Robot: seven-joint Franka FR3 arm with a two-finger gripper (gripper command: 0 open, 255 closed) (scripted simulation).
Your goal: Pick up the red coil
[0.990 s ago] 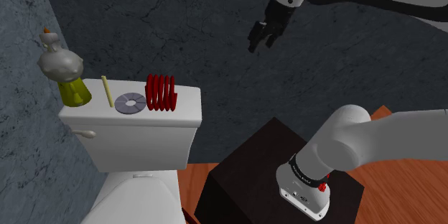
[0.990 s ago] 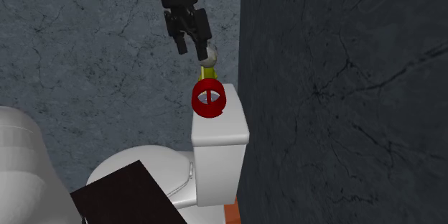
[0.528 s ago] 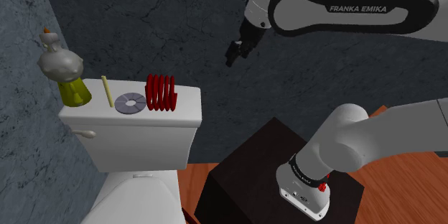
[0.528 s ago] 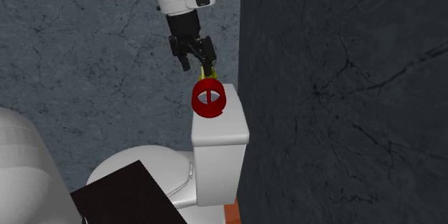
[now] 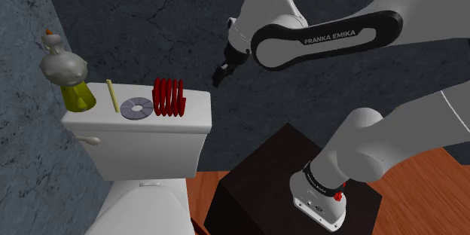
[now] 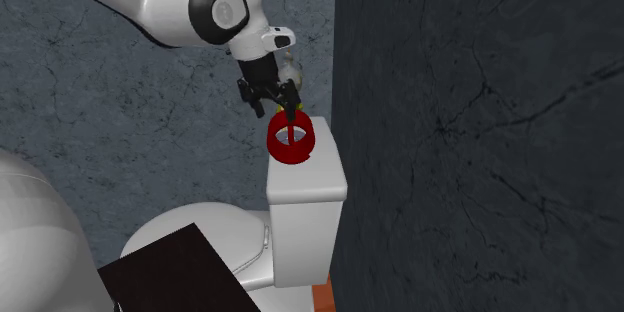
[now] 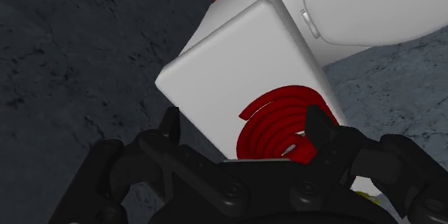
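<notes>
The red coil (image 5: 169, 96) lies on its side on the white toilet tank lid (image 5: 197, 113), near the lid's right end in the shoulder view. My gripper (image 5: 221, 75) hangs in the air just off that end, slightly higher than the coil and not touching it. In the second exterior view the gripper (image 6: 277, 108) is just above the coil (image 6: 291, 140). In the wrist view the coil (image 7: 276, 126) lies beyond the open gripper (image 7: 243, 126), closer to one fingertip (image 7: 316, 122). Nothing is held.
On the same lid lie a grey disc (image 5: 136, 108), a thin yellow stick (image 5: 111, 96) and a yellow-green bottle with a grey top (image 5: 68, 75). Dark stone walls stand close behind and beside the toilet (image 6: 200, 235). The dark stand (image 5: 263, 177) sits on an orange floor.
The arm has swung down and to the shoulder view's left, bringing the gripper from high in the air to just beside the coil. The coil has not moved.
</notes>
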